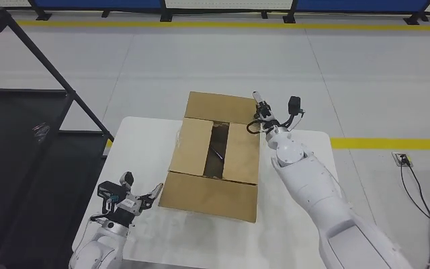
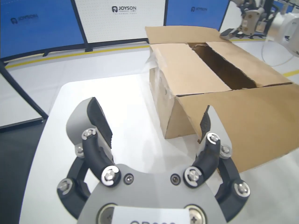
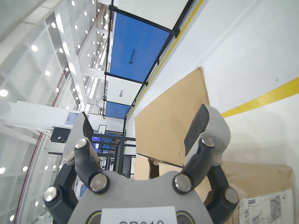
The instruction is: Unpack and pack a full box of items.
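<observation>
Top view: rectangular brown cardboard box (image 1: 209, 195), flaps (image 1: 243, 153) gapped lengthwise.

Panel logos (image 2: 123, 9) (box label (image 3: 266, 207) illegible)

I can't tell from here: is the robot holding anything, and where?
Nothing is held. The left gripper and the right gripper are both open, near the cardboard box.

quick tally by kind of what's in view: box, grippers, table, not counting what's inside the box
cardboard box: 1
grippers, left gripper and right gripper, both open: 2
table: 1
total: 4
</observation>
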`<state>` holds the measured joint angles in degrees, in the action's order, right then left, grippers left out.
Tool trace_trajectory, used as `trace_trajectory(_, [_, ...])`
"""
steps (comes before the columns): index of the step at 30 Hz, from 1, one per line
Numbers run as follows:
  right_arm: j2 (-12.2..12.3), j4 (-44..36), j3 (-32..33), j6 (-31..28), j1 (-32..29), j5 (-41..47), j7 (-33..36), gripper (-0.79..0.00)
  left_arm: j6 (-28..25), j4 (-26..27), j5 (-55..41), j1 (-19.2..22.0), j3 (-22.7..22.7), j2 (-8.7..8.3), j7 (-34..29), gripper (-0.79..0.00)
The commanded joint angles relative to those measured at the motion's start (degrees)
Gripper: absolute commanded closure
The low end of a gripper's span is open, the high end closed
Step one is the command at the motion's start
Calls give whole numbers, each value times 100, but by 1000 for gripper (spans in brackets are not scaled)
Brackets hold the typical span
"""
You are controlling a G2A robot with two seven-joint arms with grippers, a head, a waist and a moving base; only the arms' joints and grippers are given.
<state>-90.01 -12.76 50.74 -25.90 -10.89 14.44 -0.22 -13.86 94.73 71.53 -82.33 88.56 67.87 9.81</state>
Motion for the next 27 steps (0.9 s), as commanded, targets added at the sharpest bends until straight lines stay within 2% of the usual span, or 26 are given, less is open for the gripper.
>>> trace_trajectory(1, [29,14,36,-147,-25,-57,-64,-785,236,-25,2,52,-18,14,-86,-785])
trace_trajectory(7, [168,69,240,-594,-167,-22,-65,-785,757,-326,-40,433,-124,61,-351,-785])
trace_trajectory(12, [321,113,424,-610,-299,75,438,-785,989,-785,-60,948,-327,110,-608,-785])
trace_trajectory(21, [539,-139,755,-583,-618,441,1892,-785,761,-1606,267,1767,-795,172,-737,-785])
trace_trajectory(27, [598,-382,906,-499,-762,605,2411,-785,530,-1914,355,1998,-936,191,-613,-785])
